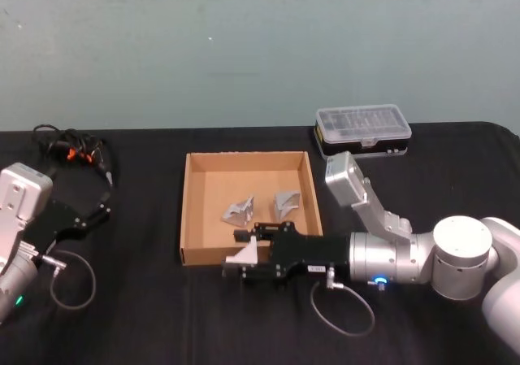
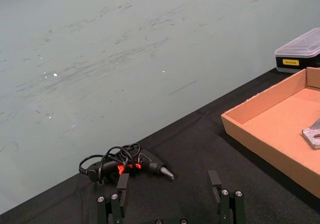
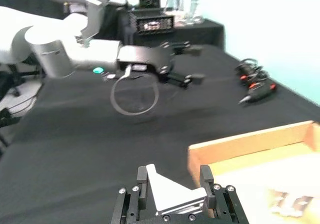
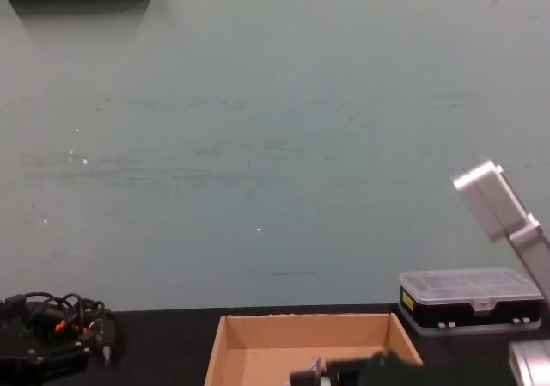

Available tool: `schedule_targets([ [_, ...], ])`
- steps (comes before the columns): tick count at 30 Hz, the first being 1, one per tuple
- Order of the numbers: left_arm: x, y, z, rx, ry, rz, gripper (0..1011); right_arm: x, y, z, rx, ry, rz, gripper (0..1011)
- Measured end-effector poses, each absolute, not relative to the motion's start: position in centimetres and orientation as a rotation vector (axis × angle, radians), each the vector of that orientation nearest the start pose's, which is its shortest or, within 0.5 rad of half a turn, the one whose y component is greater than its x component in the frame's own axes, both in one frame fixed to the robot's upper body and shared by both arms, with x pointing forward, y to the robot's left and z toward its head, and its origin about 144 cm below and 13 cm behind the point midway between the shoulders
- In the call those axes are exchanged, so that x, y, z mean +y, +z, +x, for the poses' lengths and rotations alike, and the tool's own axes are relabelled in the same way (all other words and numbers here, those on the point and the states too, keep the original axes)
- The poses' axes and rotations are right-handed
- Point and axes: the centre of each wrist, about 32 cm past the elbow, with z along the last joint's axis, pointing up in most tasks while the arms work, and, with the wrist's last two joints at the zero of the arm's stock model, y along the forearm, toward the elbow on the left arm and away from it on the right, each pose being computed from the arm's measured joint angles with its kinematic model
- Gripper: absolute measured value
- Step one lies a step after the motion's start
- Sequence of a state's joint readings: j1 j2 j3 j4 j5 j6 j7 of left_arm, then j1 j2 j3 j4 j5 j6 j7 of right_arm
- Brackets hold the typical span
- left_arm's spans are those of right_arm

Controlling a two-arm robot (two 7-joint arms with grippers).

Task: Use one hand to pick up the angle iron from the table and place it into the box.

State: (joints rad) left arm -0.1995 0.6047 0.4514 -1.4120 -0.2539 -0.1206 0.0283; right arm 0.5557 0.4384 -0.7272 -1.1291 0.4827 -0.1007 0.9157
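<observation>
My right gripper (image 1: 241, 256) hovers over the front wall of the brown cardboard box (image 1: 185, 212) and is shut on a silvery angle iron (image 1: 243, 256). The right wrist view has this angle iron (image 3: 170, 192) clamped between the two fingers (image 3: 143, 178), just short of the box's near corner (image 3: 240, 148). Two more angle irons (image 1: 238, 210) (image 1: 286, 202) lie on the box floor. My left gripper (image 2: 170, 196) is parked at the left of the black table (image 1: 146, 300), open and holding nothing.
A clear-lidded black organiser case (image 1: 362, 131) stands behind the box at the right. A small black power tool with a coiled cable (image 1: 75, 151) lies at the back left. The left arm (image 3: 100, 54) shows across the table in the right wrist view.
</observation>
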Motion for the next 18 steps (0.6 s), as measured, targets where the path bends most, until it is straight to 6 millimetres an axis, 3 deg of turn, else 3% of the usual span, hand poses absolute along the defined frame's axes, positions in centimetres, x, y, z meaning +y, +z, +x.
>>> schedule_targets([
  [18, 31.0, 114.0, 48.9, -0.285, 1.248, 0.304, 1000, -24.2, 116.1, 59.4, -0.015, -0.423, -0.19, 643],
])
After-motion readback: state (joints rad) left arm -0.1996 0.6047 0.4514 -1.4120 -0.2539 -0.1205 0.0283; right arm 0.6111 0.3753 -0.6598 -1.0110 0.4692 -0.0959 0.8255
